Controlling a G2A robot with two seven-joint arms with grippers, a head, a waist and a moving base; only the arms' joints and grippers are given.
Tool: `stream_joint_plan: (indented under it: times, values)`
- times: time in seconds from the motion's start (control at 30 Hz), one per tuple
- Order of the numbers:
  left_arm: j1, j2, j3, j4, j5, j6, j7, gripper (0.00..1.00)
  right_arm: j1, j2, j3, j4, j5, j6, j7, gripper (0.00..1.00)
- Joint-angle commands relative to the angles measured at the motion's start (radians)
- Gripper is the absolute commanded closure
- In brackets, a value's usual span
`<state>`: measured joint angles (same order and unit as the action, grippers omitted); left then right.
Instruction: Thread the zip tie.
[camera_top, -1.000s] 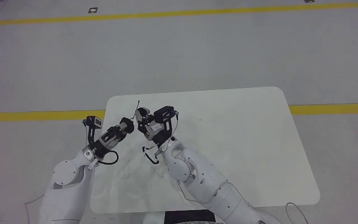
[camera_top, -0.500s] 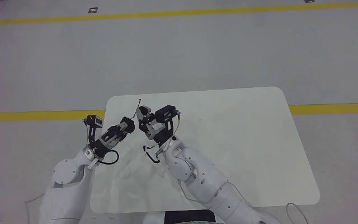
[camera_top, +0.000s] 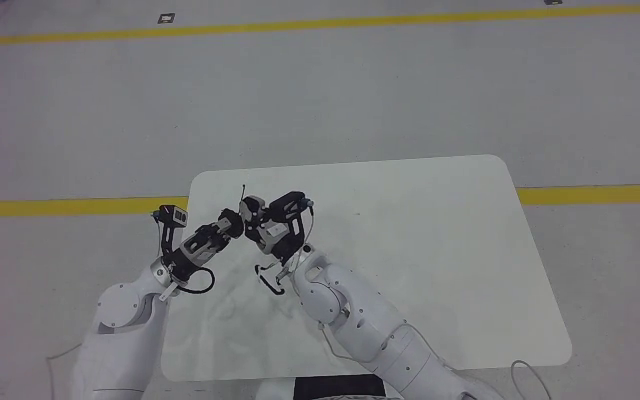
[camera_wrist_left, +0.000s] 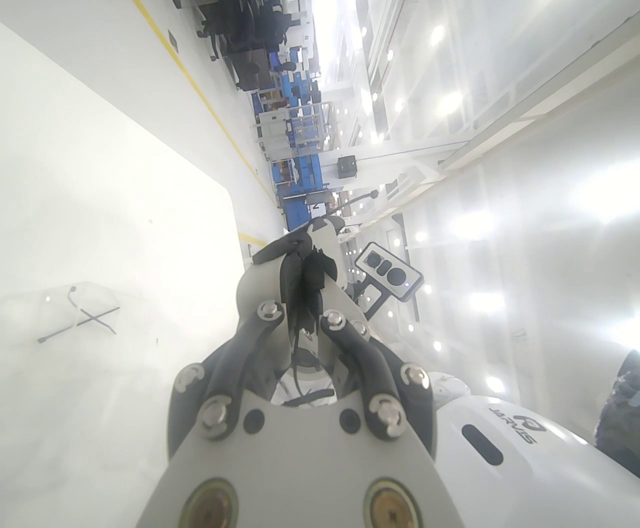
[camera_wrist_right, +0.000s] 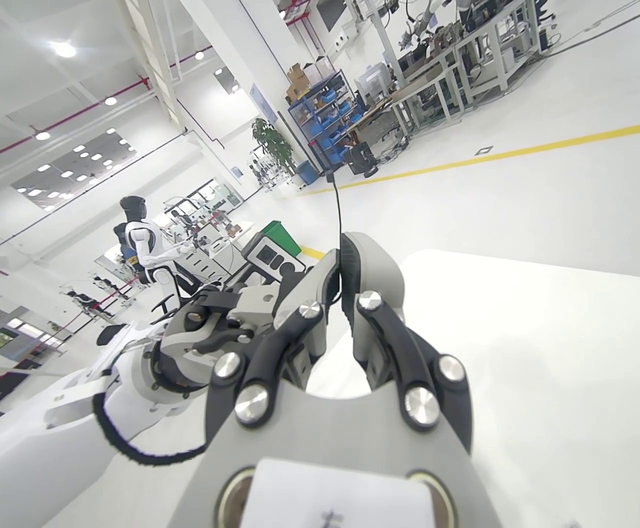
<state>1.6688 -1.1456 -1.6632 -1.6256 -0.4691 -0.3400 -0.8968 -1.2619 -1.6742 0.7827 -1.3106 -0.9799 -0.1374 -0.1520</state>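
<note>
Large robotics workshop hall, glossy white floor (camera_wrist_right: 500, 200) with yellow lane lines (camera_top: 320, 24), racks of blue bins (camera_wrist_right: 322, 115), cluttered workbenches (camera_wrist_right: 465, 47), another humanoid robot (camera_wrist_right: 142, 245) standing nearby, bright ceiling lights (camera_wrist_right: 62, 48).

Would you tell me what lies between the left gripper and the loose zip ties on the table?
Only bare table, seen in the left wrist view, separates the left gripper from the loose ties.

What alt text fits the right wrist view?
The right gripper is shut on a thin black zip tie, whose free end sticks out past the fingertips to a small head. The left arm sits close alongside, near the white table corner, with a yellow floor line beyond.
</note>
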Motion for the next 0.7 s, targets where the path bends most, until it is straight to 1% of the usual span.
stream_joint_plan:
  times: [0.0, 0.67]
  values:
    - [0.000, 0.001, 0.000, -0.001, 0.000, 0.000, 0.003, 1.00, 0.000, 0.000, 0.001, 0.001, 0.000, -0.001, 0.004, 1.00]
    - [0.010, 0.006, 0.000, -0.014, -0.005, 0.000, 0.014, 1.00, -0.010, 0.005, 0.008, -0.007, -0.033, 0.016, 0.013, 1.00]
